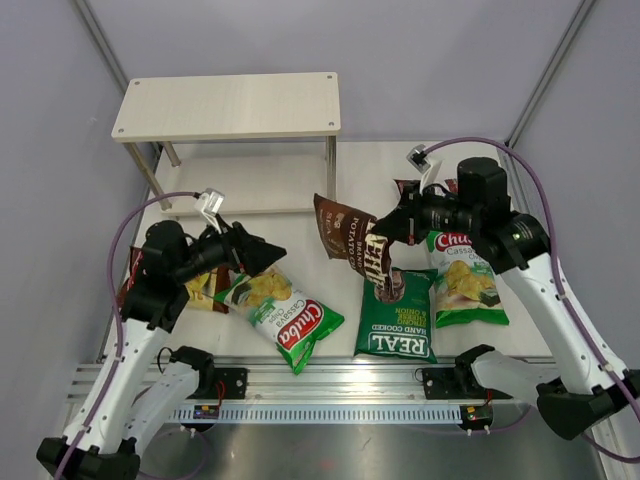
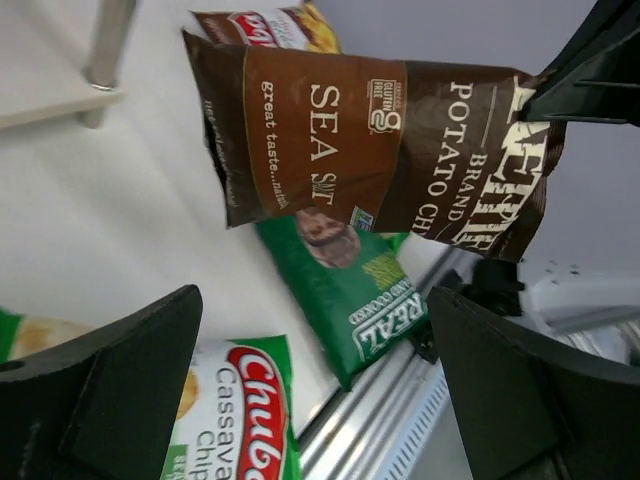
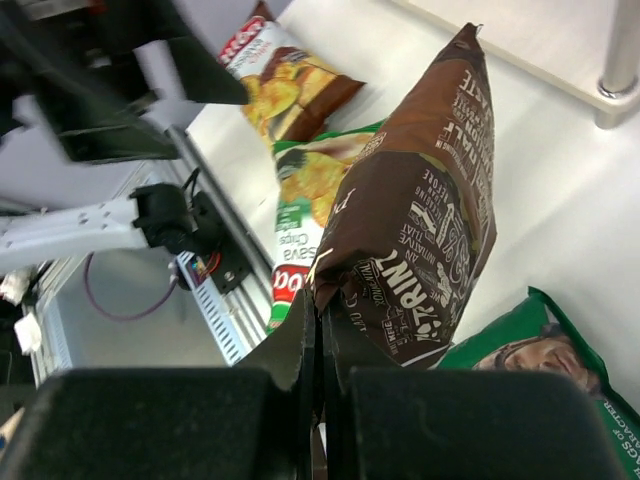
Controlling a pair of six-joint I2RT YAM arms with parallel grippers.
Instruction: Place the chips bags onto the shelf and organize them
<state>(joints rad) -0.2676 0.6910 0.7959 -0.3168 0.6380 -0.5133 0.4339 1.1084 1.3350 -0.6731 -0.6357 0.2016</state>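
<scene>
Your right hand [image 1: 383,235] is clamped on one end of the Sea Salt bag [image 1: 345,230], held off the surface [image 1: 375,168]. Its long axis points at the shelf [image 1: 230,105], ahead-left, seemingly just short of its leg. Your left hand [image 1: 262,255] hangs spread and holds nothing.

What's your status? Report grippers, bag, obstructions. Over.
Left gripper open, empty, hovering. Right gripper shut on Sea Salt bag, hanging above REAL bag. Shelf top board bare, nothing seen blocking it. Over.
</scene>
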